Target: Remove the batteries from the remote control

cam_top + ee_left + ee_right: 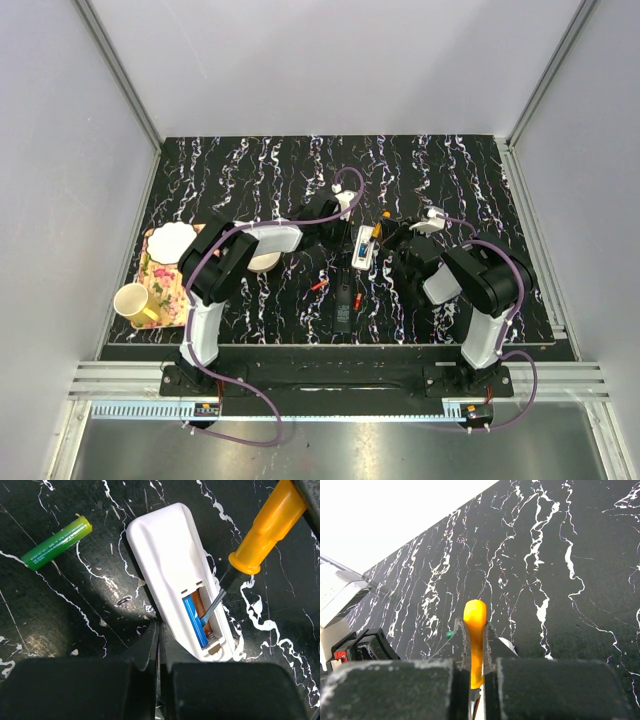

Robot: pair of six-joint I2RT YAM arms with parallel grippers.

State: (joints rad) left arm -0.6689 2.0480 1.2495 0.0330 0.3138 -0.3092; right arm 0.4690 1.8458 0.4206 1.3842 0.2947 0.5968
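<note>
White plastic remote control (170, 570) is lying back-up on the black marbled surface (75, 630), its battery slot open; the blue battery (194, 622) is sitting inside the slot, while the green battery (57, 542) is lying loose on the surface beside the remote; the right gripper (475, 632) is clamping an orange-handled screwdriver (267, 527), whose blade is reaching into the slot; the left gripper (158, 635) is resting closed and empty at the remote's edge
</note>
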